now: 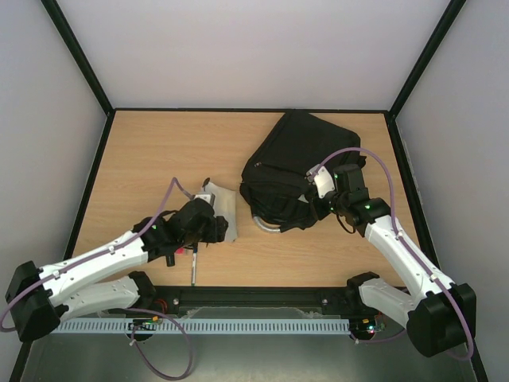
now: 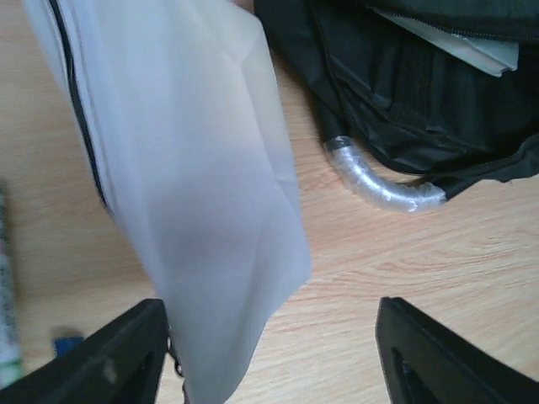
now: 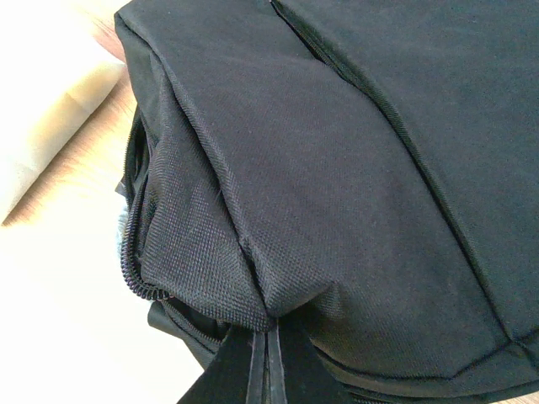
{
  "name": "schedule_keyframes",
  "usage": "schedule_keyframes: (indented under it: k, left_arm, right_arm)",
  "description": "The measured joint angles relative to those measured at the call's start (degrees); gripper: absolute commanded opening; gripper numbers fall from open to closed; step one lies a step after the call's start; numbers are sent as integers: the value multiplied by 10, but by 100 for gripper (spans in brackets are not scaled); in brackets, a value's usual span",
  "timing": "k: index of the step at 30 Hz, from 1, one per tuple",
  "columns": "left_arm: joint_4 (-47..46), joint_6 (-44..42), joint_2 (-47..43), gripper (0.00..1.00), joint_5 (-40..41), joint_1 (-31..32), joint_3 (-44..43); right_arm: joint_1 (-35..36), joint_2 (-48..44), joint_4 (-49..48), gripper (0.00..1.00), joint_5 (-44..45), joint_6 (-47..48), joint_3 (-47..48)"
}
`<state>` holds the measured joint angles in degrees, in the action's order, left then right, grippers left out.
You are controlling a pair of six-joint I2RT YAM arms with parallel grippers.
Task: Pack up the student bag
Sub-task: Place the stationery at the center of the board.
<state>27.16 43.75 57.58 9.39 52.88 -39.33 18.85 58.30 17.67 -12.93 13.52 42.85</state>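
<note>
Black bag (image 3: 337, 168) fabric fills the right wrist view, so close that only 1 corner, 1 seam and a stretch of open zip can be made out; the rest is cut off. At the bottom edge the right gripper (image 3: 261, 358) is clamped on a pinched fold of that fabric, its 2 fingers pressed together and mostly out of frame. From above, the bag lies on the far right part of the table (image 1: 143, 151), with the right gripper at its near edge hiding part of it. Inside the bag's open mouth sits a pale flat edge (image 2: 459, 46), mostly buried and not identifiable.

Just left of the bag lies a white see-through pouch (image 2: 194, 168) with a dark zip down 1 side. It blocks much of the left wrist view and its lower end runs out of frame. The left gripper (image 2: 269, 345) has its jaws wide apart, the pouch's corner between them and nearer the left finger; contact cannot be told. From above, this gripper covers the pouch's near part.

A grey handle (image 2: 383, 185) curves from the bag's near edge onto the wood. A pen (image 1: 193, 269) lies beside the left arm. A blurred green-and-white strip (image 2: 7, 320) is cut off at the frame's left edge.
</note>
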Motion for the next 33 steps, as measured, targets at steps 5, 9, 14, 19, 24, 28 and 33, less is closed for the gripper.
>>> schedule_keyframes:
  k: [5,9,14,19,24,28,33]
  left_arm:
    - [10,2,-19,89,-10,-77,0]
    - [0,-4,-18,91,-56,-199,14]
    - [-25,-17,-13,90,-111,-297,60]
    - [-79,-31,13,87,-178,-361,95]
    - [-125,-55,50,73,-227,-396,106]
    - [-153,-72,84,63,-260,-403,109]
    - [-178,-74,110,49,-286,-404,109]
  right_arm:
    - [0,0,0,1,0,0,0]
    - [0,-4,0,1,0,0,0]
    - [-1,-8,0,1,0,2,0]
    - [-1,-9,0,1,0,2,0]
    - [-1,-10,0,1,-1,3,0]
    - [-1,-10,0,1,-1,4,0]
    - [-1,-10,0,1,-1,4,0]
